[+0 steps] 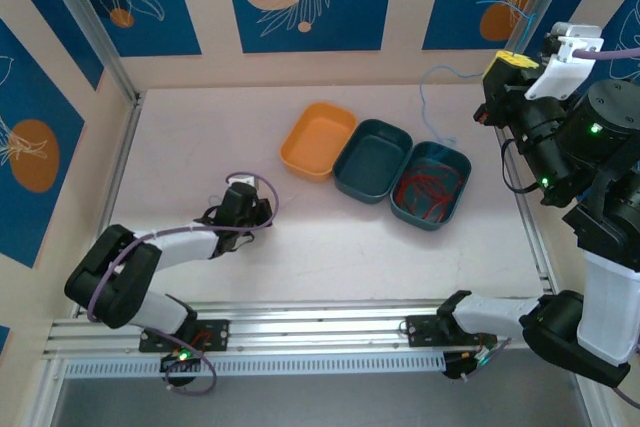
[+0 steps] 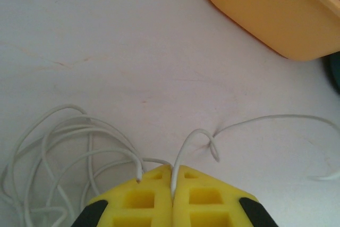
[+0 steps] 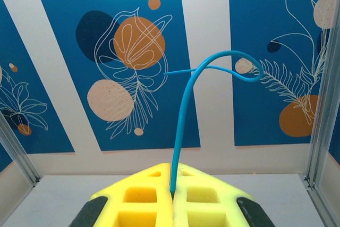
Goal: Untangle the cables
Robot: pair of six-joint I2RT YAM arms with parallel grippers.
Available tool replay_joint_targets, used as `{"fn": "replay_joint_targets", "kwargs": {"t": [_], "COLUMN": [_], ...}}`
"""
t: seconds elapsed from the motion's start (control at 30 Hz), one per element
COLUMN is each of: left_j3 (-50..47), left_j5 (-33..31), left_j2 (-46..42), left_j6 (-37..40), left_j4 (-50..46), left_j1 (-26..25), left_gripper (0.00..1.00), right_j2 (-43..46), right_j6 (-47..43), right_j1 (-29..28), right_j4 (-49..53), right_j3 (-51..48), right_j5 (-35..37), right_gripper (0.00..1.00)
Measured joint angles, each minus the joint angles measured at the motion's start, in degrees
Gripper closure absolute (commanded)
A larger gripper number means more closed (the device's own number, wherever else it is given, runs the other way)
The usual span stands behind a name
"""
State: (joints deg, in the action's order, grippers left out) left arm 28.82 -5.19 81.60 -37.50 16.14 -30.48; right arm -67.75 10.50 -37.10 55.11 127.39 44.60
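Pinching a thin white wire (image 2: pixel 173 171) in the left jaws, shut tight on it right at the tips. Watching it run two ways from the pinch: left into a loose heap of white loops just beside the jaws, and right as one long bendy strand on the pale table (image 2: pixel 106 41). Seeing the rounded orange plastic tray (image 2: pixel 265 14) ahead and to the right, near the strand but not touching it. Reaching low and flat over the table with the left arm, the nearer one to that tray. Holding a thin blue wire (image 3: pixel 183 115) in the right jaws, also shut on it, up high at the far right. Seeing thin red wires (image 1: pixel 425 192) bunched in the right-hand dark teal tray (image 1: pixel 463 169). Probably letting go of the white wire next, to keep from pulling the loops into a knot.
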Motion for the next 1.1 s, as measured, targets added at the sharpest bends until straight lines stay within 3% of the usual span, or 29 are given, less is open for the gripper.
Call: {"fn": "replay_joint_targets", "kwargs": {"t": [0.1, 0.13, 0.33, 0.6, 0.77, 1.1], "left_j3": [0.00, 0.02, 0.02, 3.15, 6.75, 10.25], "left_j5": [0.22, 0.31, 3.10, 6.27, 5.49, -3.13], "left_j2": [-2.47, -3.15, -7.34, -17.42, -23.78, -30.67], "left_j6": [0.11, 0.28, 1.36, 2.03, 1.88, 2.60], "left_j4": [-1.29, -1.73, -4.00, -11.93, -17.94, -31.21], "left_j1": [0.00, 0.00, 0.00, 0.09, 0.11, 0.11], "left_gripper": [0.99, 0.94, 0.54, 0.00, 0.00, 0.00], "right_j2": [-1.42, -1.95, -7.52, -20.20, -27.89, -39.36], "right_j6": [0.00, 0.00, 0.02, 2.16, 3.50, 4.63], "right_j1": [0.07, 0.07, 0.63, 5.88, 6.62, 7.04], "right_j4": [-0.24, -0.37, -1.68, -2.36, -3.69, -4.55], "right_j3": [0.26, 0.24, 0.81, 6.51, 11.47, 15.19], "right_j5": [-0.28, -0.72, -5.38, -16.55, -21.24, -24.15], "right_gripper": [1.00, 1.00, 1.00, 1.00, 1.00, 1.00]}}
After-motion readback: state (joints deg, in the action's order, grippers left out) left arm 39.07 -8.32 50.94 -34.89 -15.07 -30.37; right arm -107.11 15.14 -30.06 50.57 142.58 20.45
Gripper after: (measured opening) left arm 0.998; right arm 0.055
